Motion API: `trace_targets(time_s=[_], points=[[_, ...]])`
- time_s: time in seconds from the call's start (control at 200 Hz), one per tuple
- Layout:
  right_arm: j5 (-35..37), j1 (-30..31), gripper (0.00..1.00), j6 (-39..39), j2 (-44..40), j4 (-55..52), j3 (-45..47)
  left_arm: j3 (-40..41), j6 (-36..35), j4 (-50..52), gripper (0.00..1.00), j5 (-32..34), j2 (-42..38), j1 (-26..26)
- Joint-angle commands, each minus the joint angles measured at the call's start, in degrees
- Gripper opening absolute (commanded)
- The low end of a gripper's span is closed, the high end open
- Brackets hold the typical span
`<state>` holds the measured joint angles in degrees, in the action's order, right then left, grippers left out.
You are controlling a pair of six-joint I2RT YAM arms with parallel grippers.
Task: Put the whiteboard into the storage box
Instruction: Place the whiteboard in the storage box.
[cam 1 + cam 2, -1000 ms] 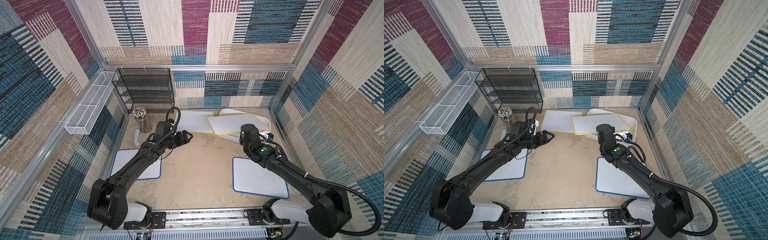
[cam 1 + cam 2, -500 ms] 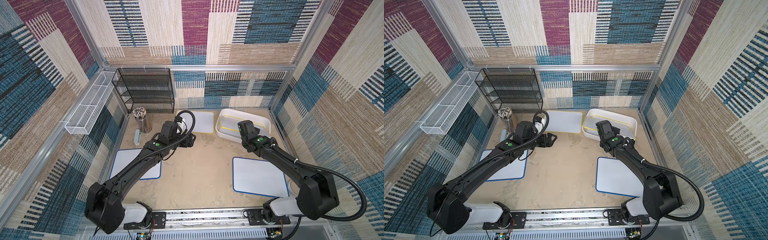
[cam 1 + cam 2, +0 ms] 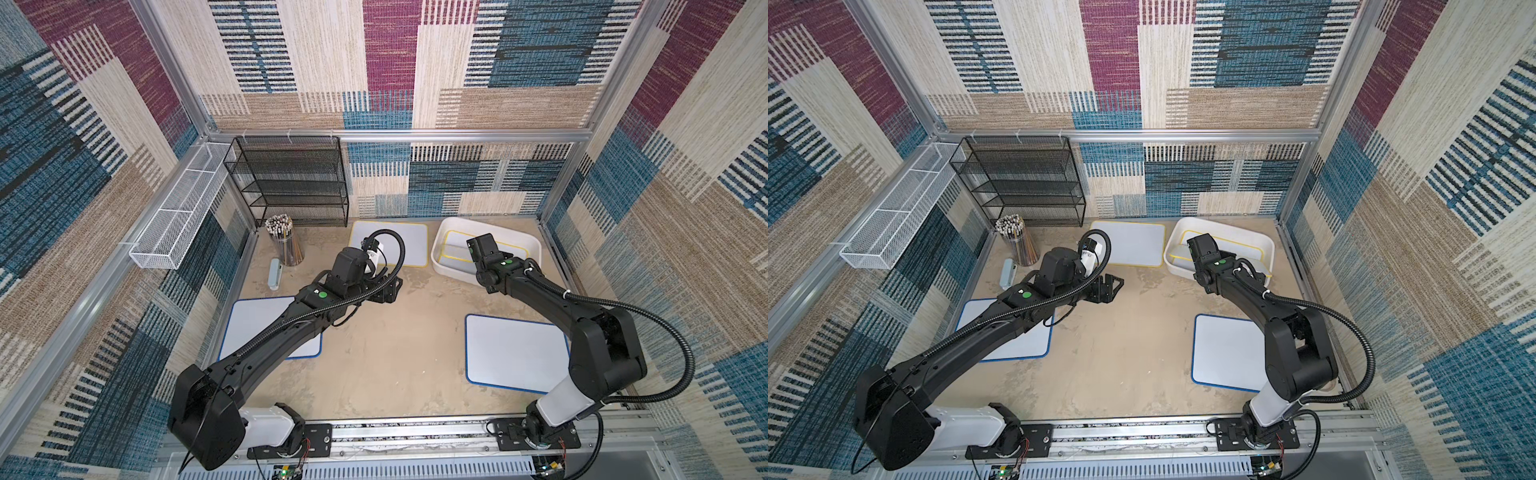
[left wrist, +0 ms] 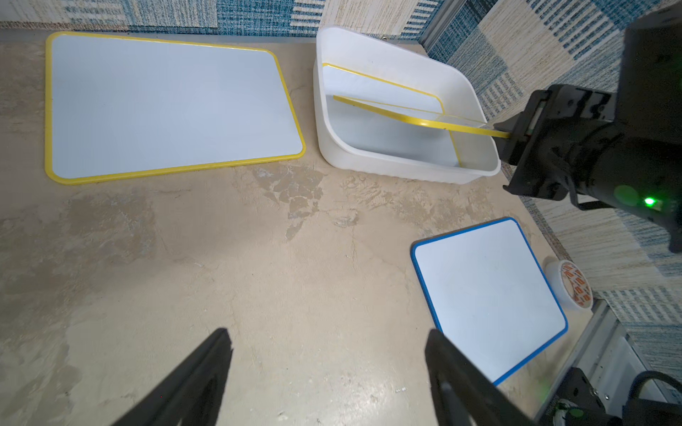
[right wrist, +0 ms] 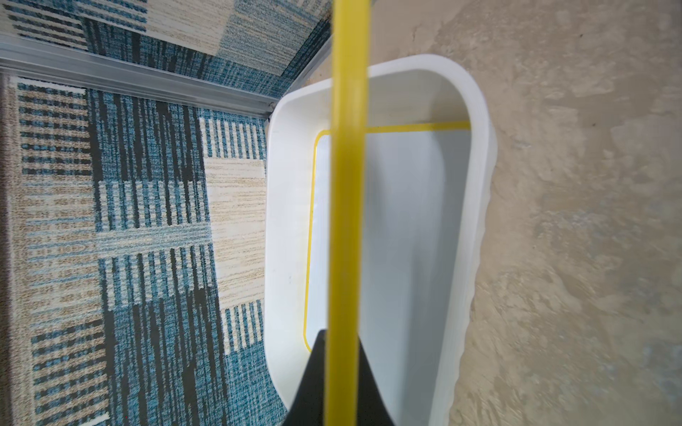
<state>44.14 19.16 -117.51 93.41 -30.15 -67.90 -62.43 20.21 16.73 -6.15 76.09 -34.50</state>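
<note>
Left wrist view: right gripper (image 4: pixel 515 134) clamps whiteboard (image 4: pixel 424 121), tilted lengthwise into storage box (image 4: pixel 387 170); left gripper (image 4: pixel 326 333) apart.

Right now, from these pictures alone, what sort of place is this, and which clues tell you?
Probably a robot test booth, not a real office: a left arm and right arm mounted on a metal rail, carpet-covered walls, and whiteboards set out beside a storage box.

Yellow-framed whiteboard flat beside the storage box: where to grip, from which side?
Likely pinch the near long edge of the whiteboard, coming low from the robot's side with the left gripper. It lies flat, so only the thin rim is grippable; the far edge is near the wall, and the storage box crowds one short edge.
</note>
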Motion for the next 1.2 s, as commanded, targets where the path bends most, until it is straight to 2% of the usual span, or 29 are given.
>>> trace_targets(time_s=[0.0,0.376,0.701,0.812,0.947,1.192], points=[[3.92,-0.55,0.09,-8.90,1.73,3.59,-1.38,-0.31,0.17,0.21,0.84,0.07,0.26,-0.35],[1.12,-2.15,0.13,-8.39,8.94,5.54,-5.61,-0.31,0.63,0.32,0.84,0.33,1.39,-0.54],[-2.01,-2.37,0.19,-7.38,9.82,8.25,-3.16,-0.39,1.10,0.41,0.84,0.35,2.22,-0.74],[-2.75,-2.30,0.27,-6.81,10.03,8.27,-2.95,-0.38,1.02,0.46,0.84,0.83,2.15,-0.74],[-4.83,-2.50,0.31,-6.55,10.51,8.59,-2.61,-0.48,1.15,0.82,0.84,1.49,2.12,-0.74],[-10.58,-3.99,0.45,-2.02,11.12,11.17,-2.43,-0.71,1.50,1.15,0.84,1.67,2.35,-0.74]])
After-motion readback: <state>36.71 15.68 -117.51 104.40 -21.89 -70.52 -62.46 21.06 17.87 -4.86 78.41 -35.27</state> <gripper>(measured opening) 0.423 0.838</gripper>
